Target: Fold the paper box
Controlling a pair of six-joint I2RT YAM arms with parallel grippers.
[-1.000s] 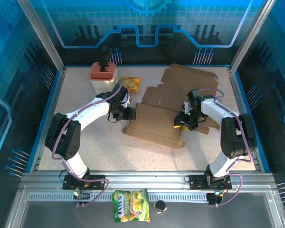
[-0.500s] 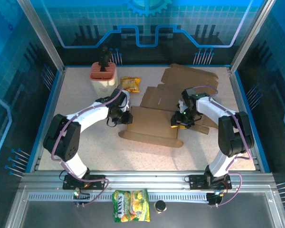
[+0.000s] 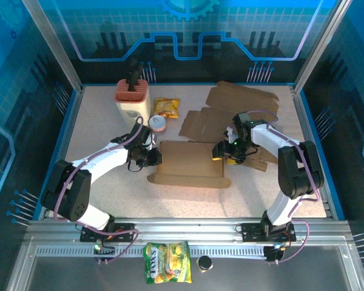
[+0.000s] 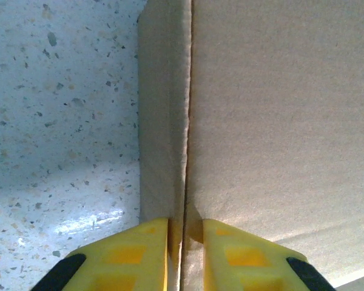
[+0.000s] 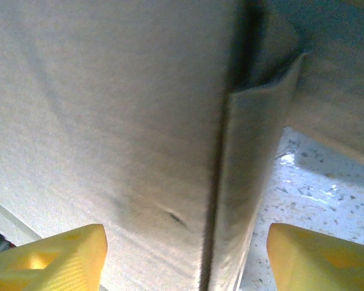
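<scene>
Near the middle of the speckled tabletop [image 3: 188,200], a brown paper box [image 3: 188,165], partly folded, long side across the top view, with jaws at both ends. At its left end, the left jaws, pinched together on a cardboard edge; in the left wrist view, yellow fingers [image 4: 136,251] either side of that thin edge, almost touching; one broad panel to the right, a narrow flap to the left over the tabletop. At its right end, the right jaws, spread wide; in the right wrist view, yellow fingers [image 5: 51,257] far apart at the bottom corners, with a fold line of the box and a bent flap between them; contact with either finger impossible to tell. Behind the box, flat cardboard sheets [image 3: 239,100]; toward the far left, a snack packet [image 3: 166,107], a small round tub [image 3: 159,123] and a lidded container [image 3: 132,97], all apart from the box.
</scene>
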